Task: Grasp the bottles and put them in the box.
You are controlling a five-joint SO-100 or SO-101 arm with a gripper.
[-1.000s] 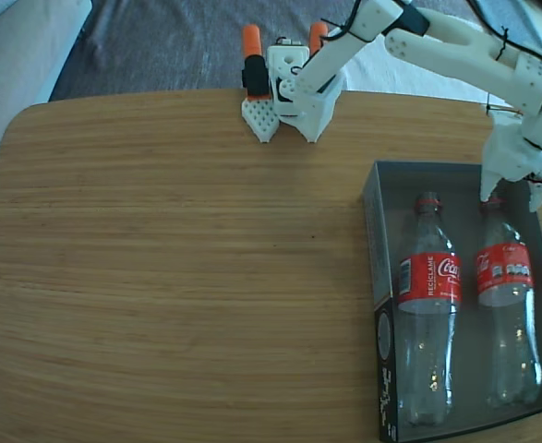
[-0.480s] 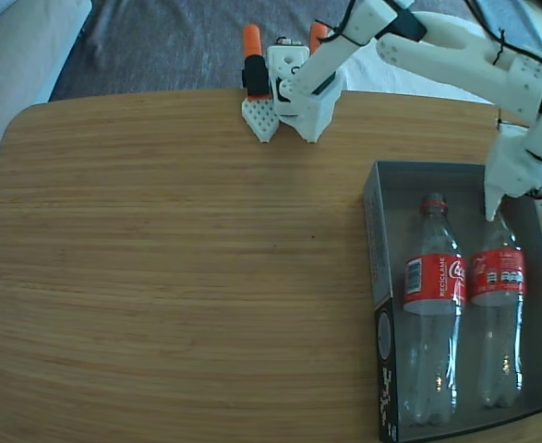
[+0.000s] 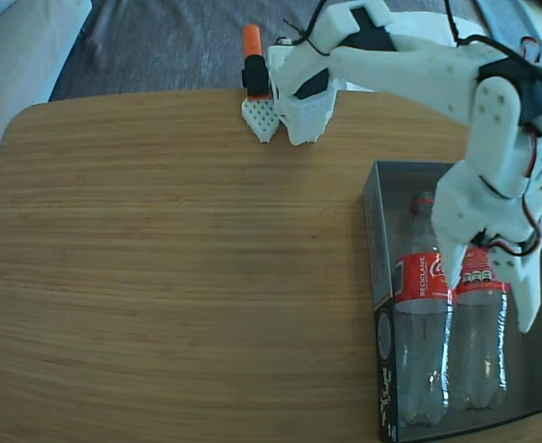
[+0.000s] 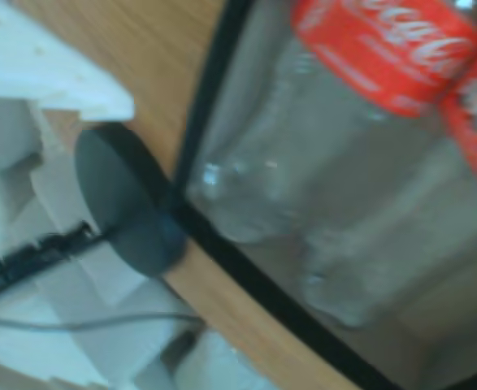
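A: How many of each thing are there?

B: Two bottles and one box (image 3: 374, 242), on one wooden table (image 3: 160, 268). Both bottles lie inside the box, side by side and touching, necks toward the far edge of the table in the fixed view. The left bottle (image 3: 422, 341) lies along the box's left wall; the right bottle (image 3: 478, 355) lies just beside it. One white arm (image 3: 418, 65) reaches over from its base (image 3: 298, 92) at the far edge of the table.

A: What is hidden or hard to read?

B: In the fixed view the arm's wrist covers the right bottle's neck and a small part of its red label, and part of the left bottle's shoulder. The box's right side is partly hidden behind the arm. The wrist view is blurred: it shows the clear lower bodies of both bottles, a red label (image 4: 388, 49) at the top, the box's dark rim (image 4: 246, 276) and a strip of table.

A: And the gripper?

B: The gripper (image 3: 492, 300) hangs over the box above the bottles' labels. Its two white fingers point down with a wide gap between them, and nothing sits between them. Whether a fingertip touches a bottle cannot be told.
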